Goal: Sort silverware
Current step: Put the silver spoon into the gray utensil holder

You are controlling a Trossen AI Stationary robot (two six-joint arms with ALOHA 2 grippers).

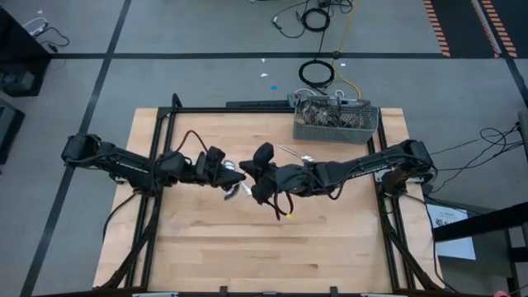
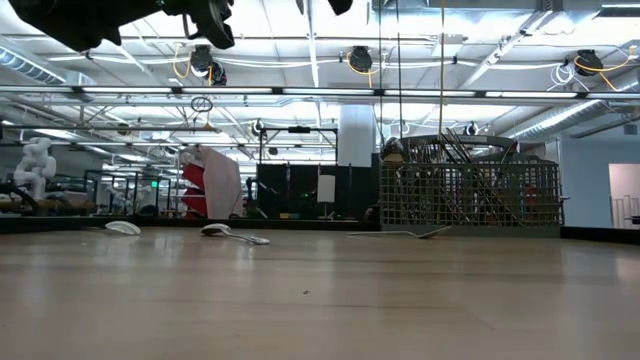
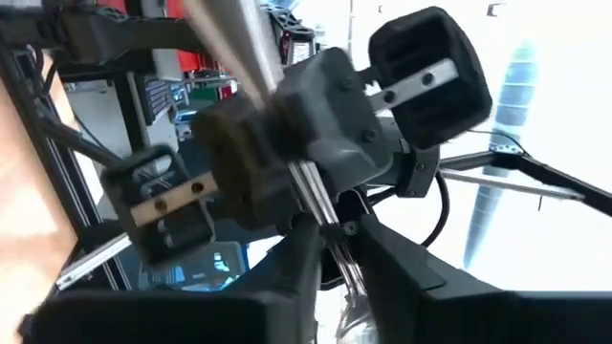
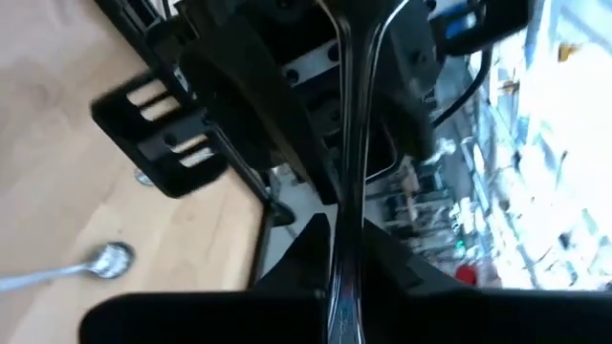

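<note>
Your left gripper [image 1: 233, 175] and right gripper [image 1: 252, 172] meet left of the mesh basket [image 1: 335, 121], the right jaws clenched and the left opening on one utensil [image 4: 346, 143] lying lengthwise between them.

Robotics lab: ceiling cable reels [image 2: 361, 60], taped floor [image 1: 99, 82]

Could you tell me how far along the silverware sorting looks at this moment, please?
Early on. Little looks sorted: most silverware still stands bunched in the mesh basket, with a few spoons lying loose on the table. In hand: the left gripper and right gripper meet mid-table, the right closed and the left opening on one utensil, apparently a handover. Left: nearly everything in the basket.
</note>
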